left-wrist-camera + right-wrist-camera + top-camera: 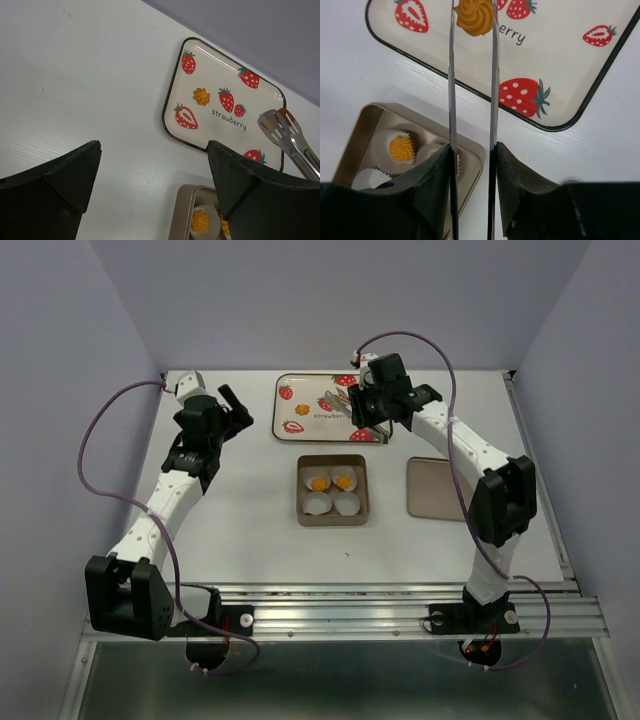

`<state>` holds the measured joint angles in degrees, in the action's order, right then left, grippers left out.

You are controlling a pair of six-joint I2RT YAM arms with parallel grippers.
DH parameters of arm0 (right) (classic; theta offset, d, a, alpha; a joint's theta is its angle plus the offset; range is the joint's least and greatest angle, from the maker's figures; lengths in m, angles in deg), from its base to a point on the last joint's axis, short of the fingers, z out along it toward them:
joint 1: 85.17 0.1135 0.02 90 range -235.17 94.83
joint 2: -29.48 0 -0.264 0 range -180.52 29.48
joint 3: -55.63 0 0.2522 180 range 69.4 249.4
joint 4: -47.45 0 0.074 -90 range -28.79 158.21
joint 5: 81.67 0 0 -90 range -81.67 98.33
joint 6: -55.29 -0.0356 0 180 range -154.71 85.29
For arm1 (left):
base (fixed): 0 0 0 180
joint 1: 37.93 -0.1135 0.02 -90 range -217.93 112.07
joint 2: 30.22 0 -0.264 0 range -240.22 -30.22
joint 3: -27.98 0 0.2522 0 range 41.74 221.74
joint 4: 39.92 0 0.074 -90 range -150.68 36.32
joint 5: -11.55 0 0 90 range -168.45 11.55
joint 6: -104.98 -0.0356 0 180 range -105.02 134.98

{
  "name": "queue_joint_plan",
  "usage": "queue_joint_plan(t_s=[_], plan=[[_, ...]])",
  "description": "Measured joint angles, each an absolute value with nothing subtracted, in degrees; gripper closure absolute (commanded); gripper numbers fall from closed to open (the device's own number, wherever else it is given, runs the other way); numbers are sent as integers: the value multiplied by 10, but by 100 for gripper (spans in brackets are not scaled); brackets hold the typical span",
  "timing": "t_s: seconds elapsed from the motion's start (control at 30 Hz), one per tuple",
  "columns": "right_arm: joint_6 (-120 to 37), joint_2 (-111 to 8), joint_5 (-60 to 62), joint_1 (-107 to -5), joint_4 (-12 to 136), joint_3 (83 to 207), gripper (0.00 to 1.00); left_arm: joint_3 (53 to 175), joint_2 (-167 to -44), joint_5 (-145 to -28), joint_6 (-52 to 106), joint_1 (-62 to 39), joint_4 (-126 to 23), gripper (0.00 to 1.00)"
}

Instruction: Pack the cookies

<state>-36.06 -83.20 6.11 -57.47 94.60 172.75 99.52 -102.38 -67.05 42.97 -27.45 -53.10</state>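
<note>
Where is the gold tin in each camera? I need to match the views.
Top external: tin at table centre, below the strawberry tray.
Left wrist: tin at bottom edge, right of centre.
Right wrist: tin at lower left.
Shared landmark: the strawberry tray, next to it everywhere.

Only one bit of writing anywhere that I can spot: the cream tray (pixel 212 67) on the worktop (pixel 90 85) has the lettering (pixel 228 120) "strawberry" printed on it in small dark lowercase, sitting among the red strawberry pictures. The left wrist view shows the whole word. In the right wrist view only "erry" (pixel 512 37) shows, its start lost behind the tongs (pixel 494 75). From above it's tiny and barely legible. No brands, numbers or labels anywhere else.
</note>
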Motion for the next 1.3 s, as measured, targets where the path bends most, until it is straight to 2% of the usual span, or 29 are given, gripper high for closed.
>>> queue_joint_plan(t_s=[0.37, 0.6, 0.87, 1.3], plan=[[-391, -603, 29, -565, 929, 1515, 58, 994, -1024, -694, 431, -274, -521, 1], [-425, -472, 36, -485, 965, 1408, 58, 987, -1024, -705, 431, -274, -515, 1], [-458, -440, 56, -431, 1026, 1360, 58, 986, -1024, -712, 427, -274, -514, 1], [-480, -441, 70, -416, 1073, 1333, 57, 986, -1024, -716, 424, -274, -514, 1]])
